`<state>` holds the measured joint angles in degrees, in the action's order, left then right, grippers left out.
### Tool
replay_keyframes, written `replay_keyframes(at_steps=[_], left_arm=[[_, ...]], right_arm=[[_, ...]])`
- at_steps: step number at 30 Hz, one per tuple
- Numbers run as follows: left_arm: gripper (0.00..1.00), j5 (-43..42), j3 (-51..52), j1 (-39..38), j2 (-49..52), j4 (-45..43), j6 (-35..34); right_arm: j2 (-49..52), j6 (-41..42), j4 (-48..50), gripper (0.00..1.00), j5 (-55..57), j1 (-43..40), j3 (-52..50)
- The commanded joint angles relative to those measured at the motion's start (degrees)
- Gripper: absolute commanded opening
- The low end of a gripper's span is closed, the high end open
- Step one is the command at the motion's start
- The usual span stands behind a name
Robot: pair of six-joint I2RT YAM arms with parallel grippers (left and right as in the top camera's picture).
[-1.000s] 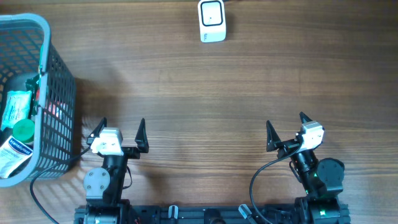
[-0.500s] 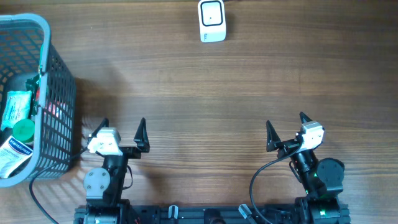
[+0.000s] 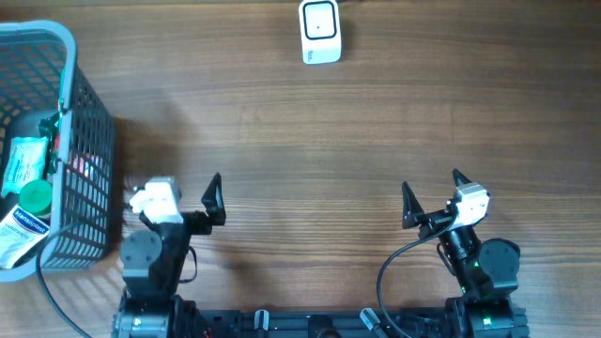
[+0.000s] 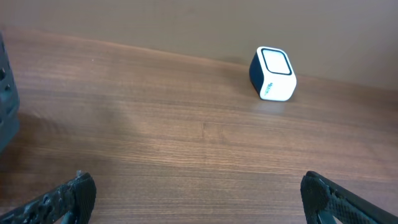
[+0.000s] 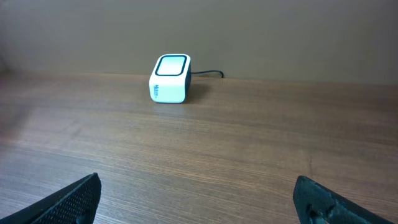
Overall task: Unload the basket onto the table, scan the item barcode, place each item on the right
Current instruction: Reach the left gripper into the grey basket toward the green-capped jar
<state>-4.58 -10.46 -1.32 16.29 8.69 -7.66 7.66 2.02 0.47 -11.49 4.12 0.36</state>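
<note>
Table: bare wood between the arms and the far edge, so there is free room to carry something across.
Basket: grey mesh, at the left edge, just beside the left arm. The goods to be scanned lie inside it. The wall is tall, so the reach probably has to come from above and not through the side.
Left gripper: jaws spread wide and holding nothing, well above the table next to the basket wall. Being nearest, it looks the right arm for the pick. Lift it clear of the rim first, then come down with the fingers either side of one item only.
Right gripper: jaws also spread wide and empty, well apart from the basket. It is best kept out of the carrying path.
Scanner: small white box at the far edge, centre, with its window facing up and toward the arms. The barcode has to be turned to that window and held steady near it.
Tube: white and blue, lying flat in the basket. Grip it across the narrow width.
Packet: green and white, beside the tube. Its barcode cannot be made out.
Green cap: between the two, and easy to snag on the way down.
</note>
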Motion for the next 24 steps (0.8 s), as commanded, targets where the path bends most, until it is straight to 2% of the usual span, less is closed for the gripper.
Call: replay_keyframes(at_steps=[1,9,12,18,24], left_arm=[[1.00,-0.9,-5.2,0.4,6.8,-0.3,-0.1],[1.00,-0.9,-12.1,0.4,17.8,-0.3,-0.1],[1.00,-1.1,-12.4,0.4,18.3,0.6,-0.1],[1.00,-1.1,-12.3,0.4,18.8,8.2,-0.3],[1.00,-2.5,-12.3,0.4,19.7,7.7,-0.5]], right_arm=[[0.0,-0.4,0.3,1.00,0.3,-0.2,-0.1],[0.0,-0.4,0.3,1.00,0.3,-0.2,-0.1],[0.0,-0.4,0.3,1.00,0.3,-0.2,-0.1],[0.0,-0.4,0.3,1.00,0.3,-0.2,-0.1],[0.0,-0.4,0.3,1.00,0.3,-0.2,-0.1]])
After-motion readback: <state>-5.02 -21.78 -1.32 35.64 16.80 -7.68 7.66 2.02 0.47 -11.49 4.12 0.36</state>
